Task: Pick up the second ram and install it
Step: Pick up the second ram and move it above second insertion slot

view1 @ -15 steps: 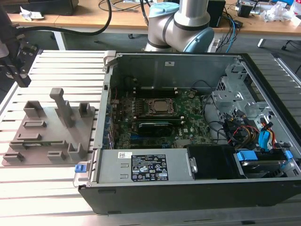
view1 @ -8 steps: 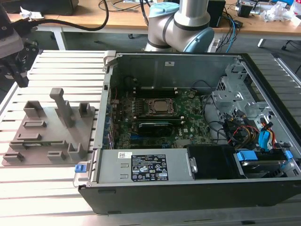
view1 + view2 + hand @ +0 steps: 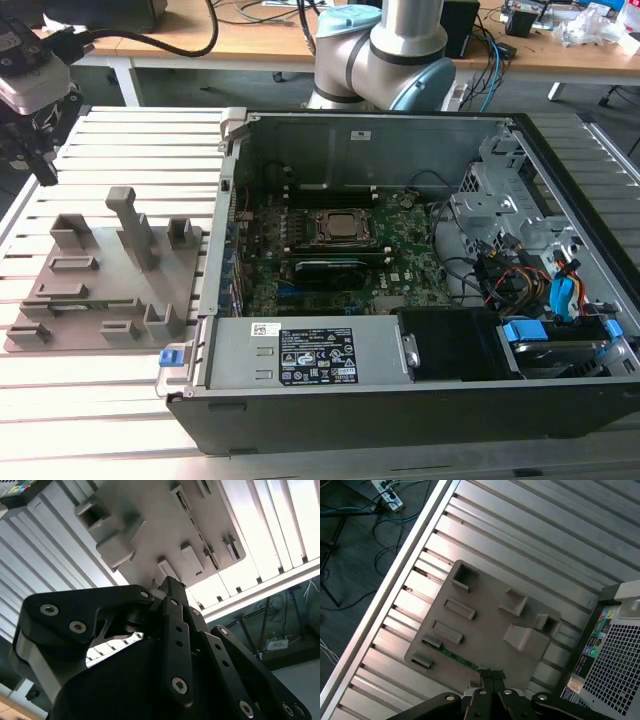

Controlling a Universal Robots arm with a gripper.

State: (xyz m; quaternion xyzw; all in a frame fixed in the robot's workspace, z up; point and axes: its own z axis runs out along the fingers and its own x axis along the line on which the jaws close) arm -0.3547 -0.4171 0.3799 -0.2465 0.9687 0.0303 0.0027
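Note:
The second ram (image 3: pixel 72 305) is a thin green stick lying in a slot near the front of the grey holder plate (image 3: pixel 105 275), at the exterior view's left. In the first wrist view the ram (image 3: pixel 452 656) runs along the holder plate (image 3: pixel 490 625) close to the fingertips. My gripper (image 3: pixel 44 176) hangs above the slatted table past the plate's far left corner, well apart from the ram. Its black fingers (image 3: pixel 485 676) look pressed together with nothing between them. The second wrist view has the gripper (image 3: pixel 169 586) from behind, pointing at the plate (image 3: pixel 150 535).
An open computer case (image 3: pixel 300 365) lies at the exterior view's right of the plate, with the green motherboard (image 3: pixel 400 270), CPU socket (image 3: pixel 343 226) and cables inside. The arm's base (image 3: pixel 375 50) stands behind the case. The grey slatted table (image 3: pixel 120 400) runs underneath everything.

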